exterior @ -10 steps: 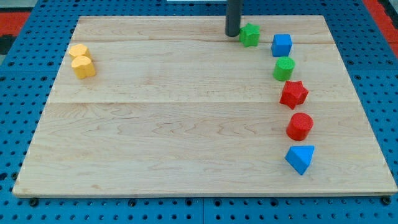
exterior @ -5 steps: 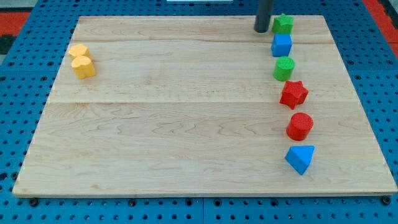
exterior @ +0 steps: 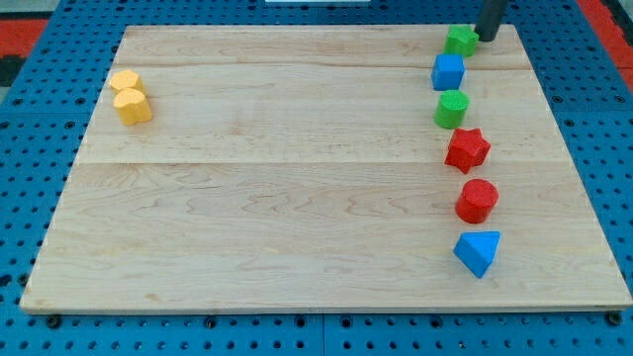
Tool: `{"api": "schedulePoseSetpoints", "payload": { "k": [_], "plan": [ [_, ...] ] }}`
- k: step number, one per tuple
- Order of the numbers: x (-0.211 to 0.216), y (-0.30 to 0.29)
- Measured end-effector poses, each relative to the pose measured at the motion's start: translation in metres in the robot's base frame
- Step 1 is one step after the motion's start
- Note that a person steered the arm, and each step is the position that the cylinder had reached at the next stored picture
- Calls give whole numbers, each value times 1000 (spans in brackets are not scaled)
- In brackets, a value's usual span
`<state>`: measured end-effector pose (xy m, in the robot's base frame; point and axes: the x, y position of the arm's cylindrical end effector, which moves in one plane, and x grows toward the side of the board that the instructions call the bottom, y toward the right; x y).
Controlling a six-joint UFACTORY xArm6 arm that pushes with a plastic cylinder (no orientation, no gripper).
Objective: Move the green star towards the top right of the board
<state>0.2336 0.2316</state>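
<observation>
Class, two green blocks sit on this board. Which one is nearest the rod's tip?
The green star at the view's top, just left of my tip. The other green block sits lower, below the blue cube.

There is just one camera. It looks down at the wooden board [exterior: 297,198] from above, on a slant, from the side of the board's near long edge. That near edge sits at the view's bottom and looks wider, and the far edge at the view's top looks narrower. The whole board fits in the picture, with some blue holed table [exterior: 30,148] around it, so the camera is not very close.
</observation>
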Motion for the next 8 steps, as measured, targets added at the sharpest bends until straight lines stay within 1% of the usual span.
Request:
{"api": "schedulePoseSetpoints", "payload": {
  "k": [1, 3, 5, 6, 7, 8],
  "plan": [
    [10, 0],
    [8, 3],
    [-8, 3],
    [-25, -16],
    [-42, -48],
    [-42, -111]
  ]
}}
